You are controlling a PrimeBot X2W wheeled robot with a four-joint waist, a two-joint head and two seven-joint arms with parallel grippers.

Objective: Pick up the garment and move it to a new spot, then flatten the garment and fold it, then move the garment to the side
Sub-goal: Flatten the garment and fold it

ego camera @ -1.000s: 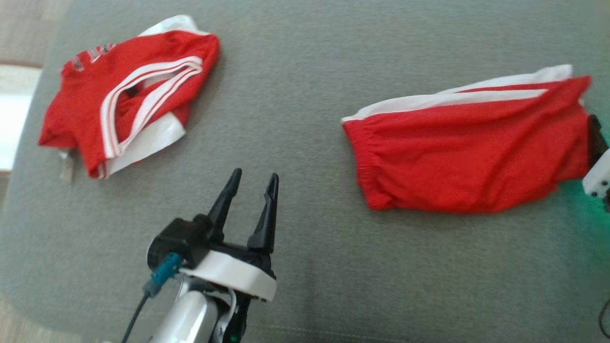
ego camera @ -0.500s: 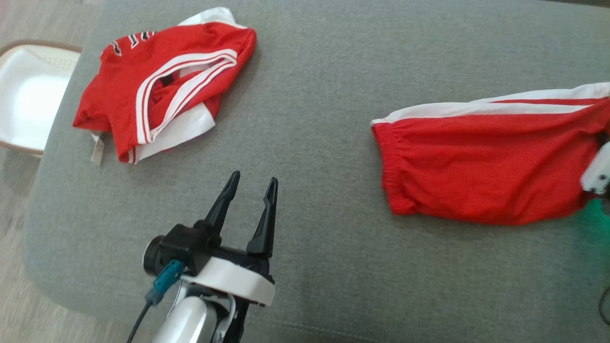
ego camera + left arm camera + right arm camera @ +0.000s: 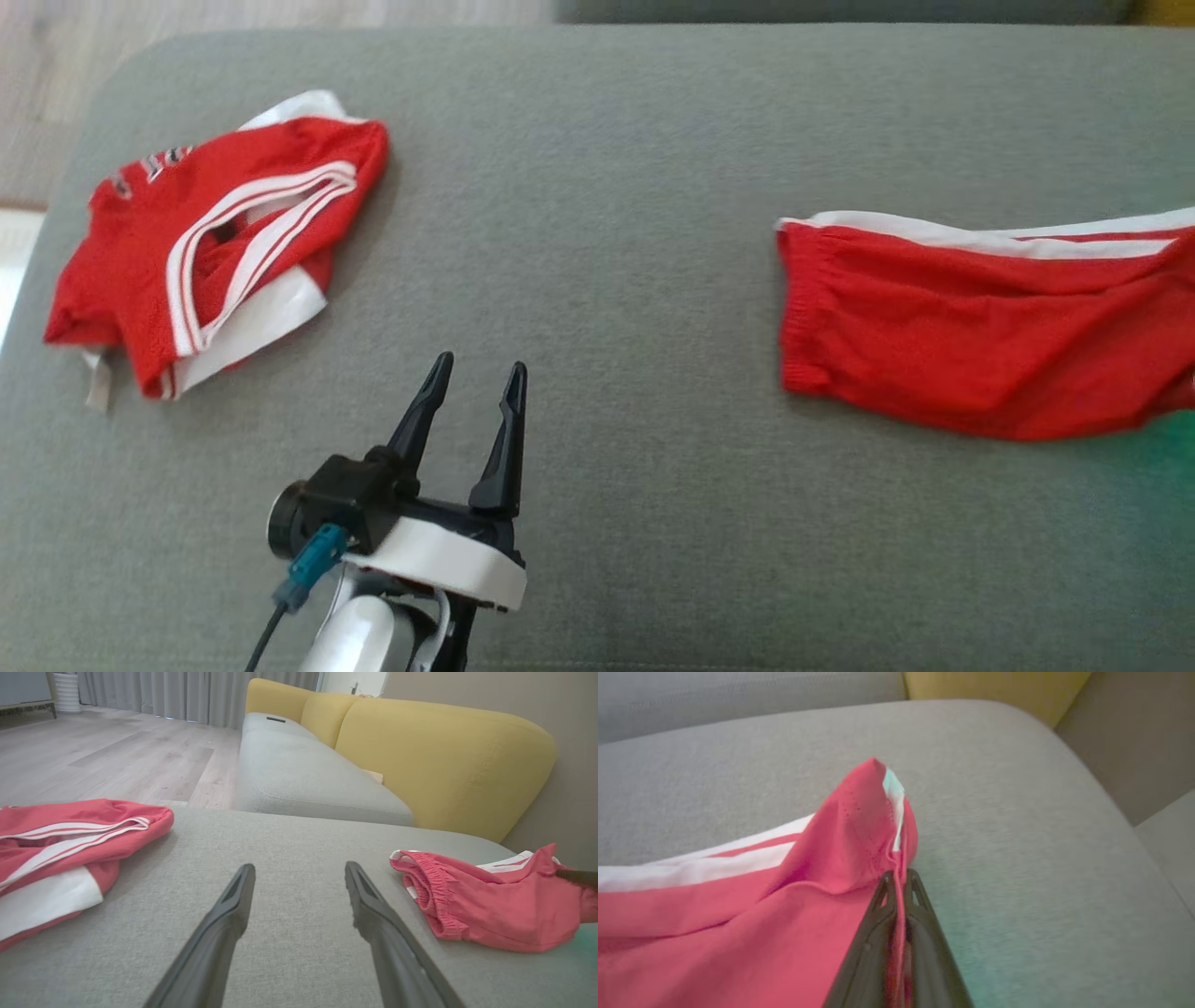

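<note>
Head view: the grey cushion point(image 3: 597, 187) is bare through mid-frame, with its rounded corner at upper left beside the red jersey point(image 3: 205, 243). The red shorts point(image 3: 971, 345) run off the right edge. The left gripper point(image 3: 480, 366) hovers at lower centre, fingers spread. The whole picture has shifted since a second ago, so the camera moved.

Left wrist view: bare cushion lies between the jersey and the shorts.

Right wrist view: the right gripper point(image 3: 900, 877), apart a second ago, now pinches a raised fold of the shorts near the cushion's right edge.
</note>
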